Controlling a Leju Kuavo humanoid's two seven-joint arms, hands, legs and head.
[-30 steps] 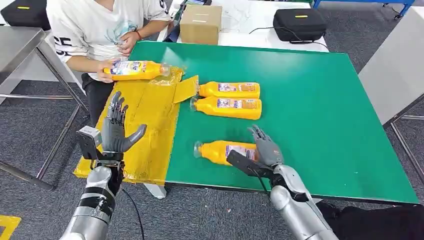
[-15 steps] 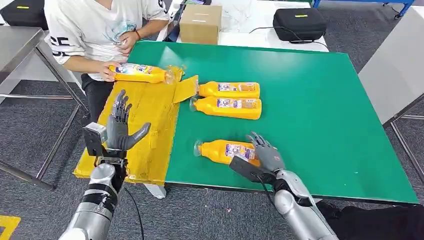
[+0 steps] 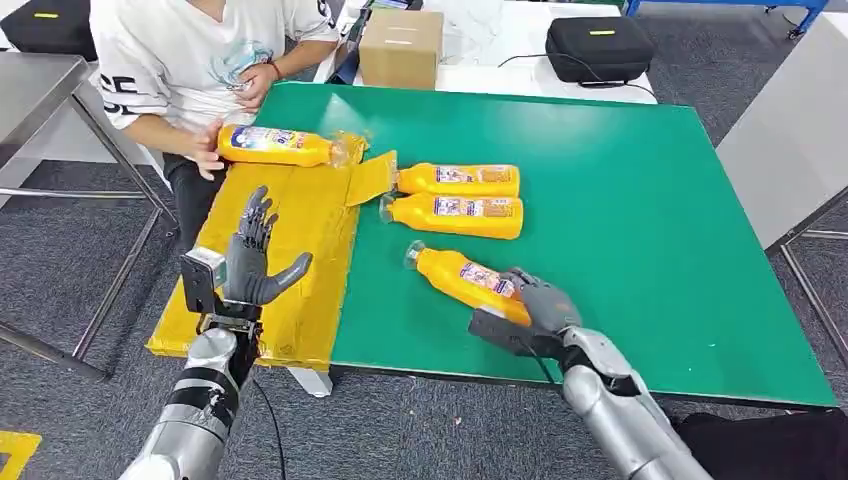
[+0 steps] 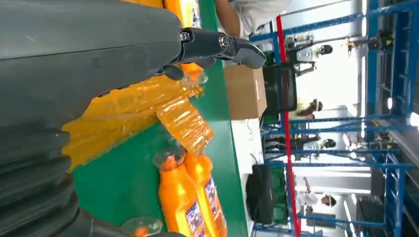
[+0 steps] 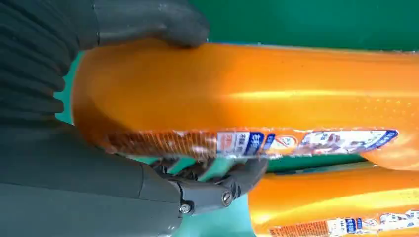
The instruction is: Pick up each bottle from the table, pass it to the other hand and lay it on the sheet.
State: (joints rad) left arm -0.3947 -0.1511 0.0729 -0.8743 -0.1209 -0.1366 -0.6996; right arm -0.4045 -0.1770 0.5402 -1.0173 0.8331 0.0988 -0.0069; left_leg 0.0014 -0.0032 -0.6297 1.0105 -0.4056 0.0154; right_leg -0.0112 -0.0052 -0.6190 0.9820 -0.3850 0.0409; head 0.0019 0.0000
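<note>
Right hand (image 3: 535, 308) grasping the base of a glossy orange plastic bottle (image 3: 468, 281), neck tilted over the matte green worktop (image 3: 640, 200); label print illegible. Left hand (image 3: 252, 262) released, fingers spread above the crinkled yellow sheet (image 3: 300, 215)

Base of held bottle (image 3: 470, 282) hidden under right hand (image 3: 535, 308); in right wrist view its neck end cut off by frame edge, label print (image 5: 257, 142) too blurred to read. Second bottle (image 5: 336, 210) there only partly in frame. Person (image 3: 195, 55) cut off above shoulders. Left hand (image 3: 250, 262) covers part of yellow sheet (image 3: 300, 215) nr table's left edge.
</note>
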